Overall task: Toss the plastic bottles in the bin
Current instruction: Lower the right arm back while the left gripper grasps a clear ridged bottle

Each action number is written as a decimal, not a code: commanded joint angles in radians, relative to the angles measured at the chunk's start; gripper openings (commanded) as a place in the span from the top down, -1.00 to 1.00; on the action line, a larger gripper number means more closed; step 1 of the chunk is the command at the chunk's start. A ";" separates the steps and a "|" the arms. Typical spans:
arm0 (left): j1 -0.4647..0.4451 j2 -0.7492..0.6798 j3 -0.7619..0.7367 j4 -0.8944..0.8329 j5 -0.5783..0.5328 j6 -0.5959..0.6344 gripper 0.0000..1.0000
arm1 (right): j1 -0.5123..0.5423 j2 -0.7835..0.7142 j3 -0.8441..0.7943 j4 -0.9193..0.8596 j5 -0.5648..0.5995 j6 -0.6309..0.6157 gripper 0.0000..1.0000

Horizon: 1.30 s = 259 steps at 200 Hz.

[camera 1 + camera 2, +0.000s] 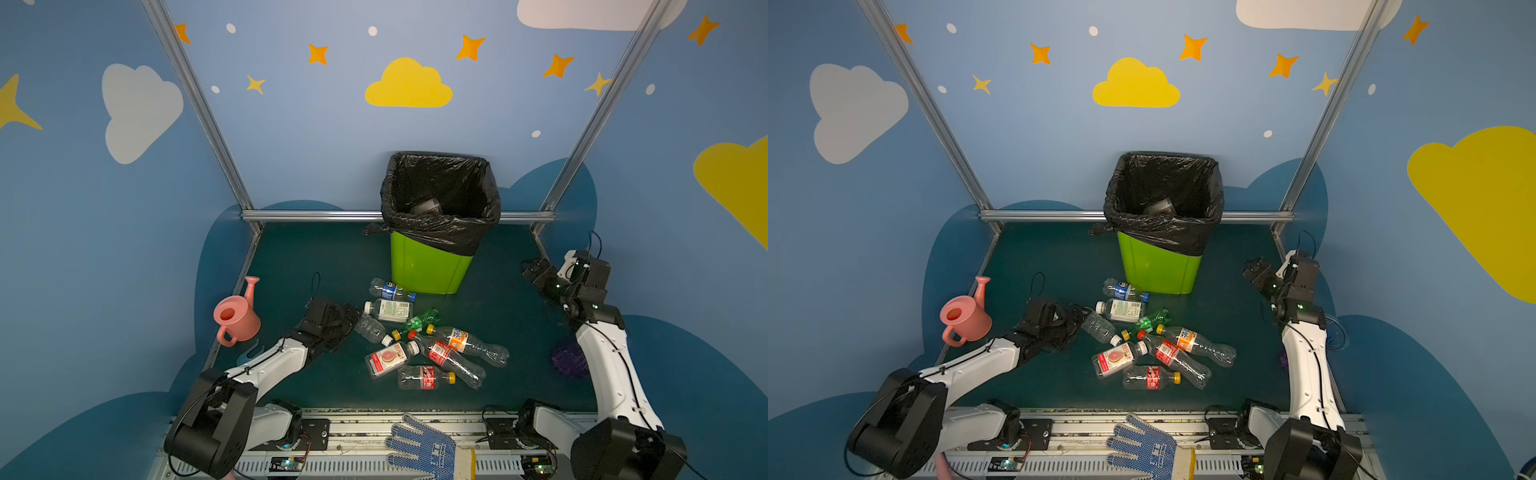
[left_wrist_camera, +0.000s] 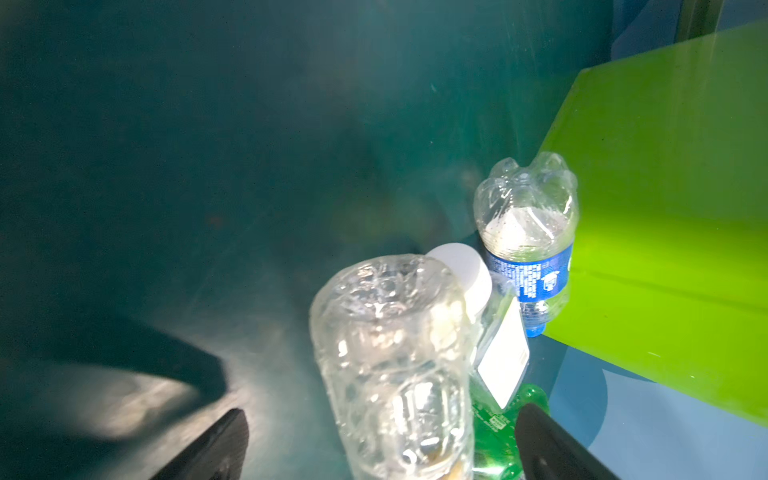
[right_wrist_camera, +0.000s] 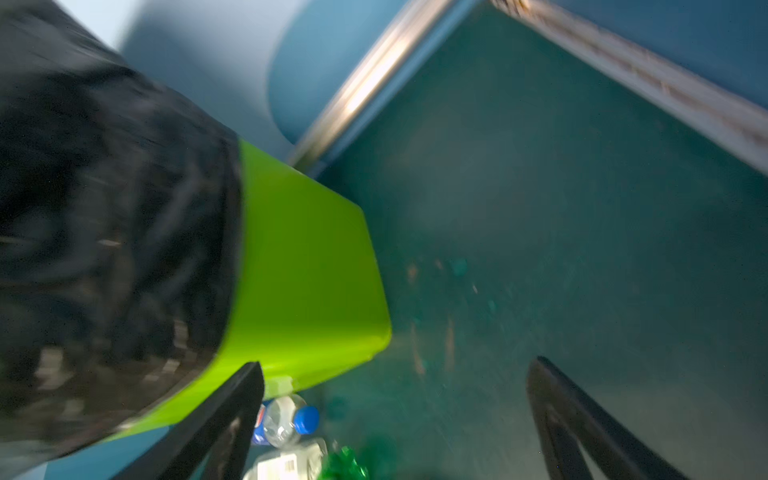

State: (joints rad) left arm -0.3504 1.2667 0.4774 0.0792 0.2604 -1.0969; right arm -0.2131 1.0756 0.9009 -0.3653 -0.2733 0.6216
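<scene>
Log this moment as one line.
left gripper: open, clear bottle between jaws | right gripper: open, empty | bin: upright

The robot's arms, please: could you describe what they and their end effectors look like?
The left arm and right arm have smooth white links between bulky black joint housings, with thin black cables running along them. The left end effector and right end effector are black, each with two flat tapering fingers.

pink watering can (image 1: 237, 319) — upright, left edge | blue-dotted glove (image 1: 420, 449) — front rail | purple vase (image 1: 567, 360) partly hidden
</scene>
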 commanded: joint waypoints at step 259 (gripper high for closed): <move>0.014 0.239 0.105 0.095 0.114 -0.044 0.06 | -0.204 -0.160 -0.166 -0.046 -0.082 0.066 -0.94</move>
State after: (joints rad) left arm -0.3519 1.5402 0.5953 0.1810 0.3882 -1.1412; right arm -0.4000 0.9321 0.7429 -0.3988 -0.3271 0.6811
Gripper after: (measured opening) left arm 0.523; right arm 0.971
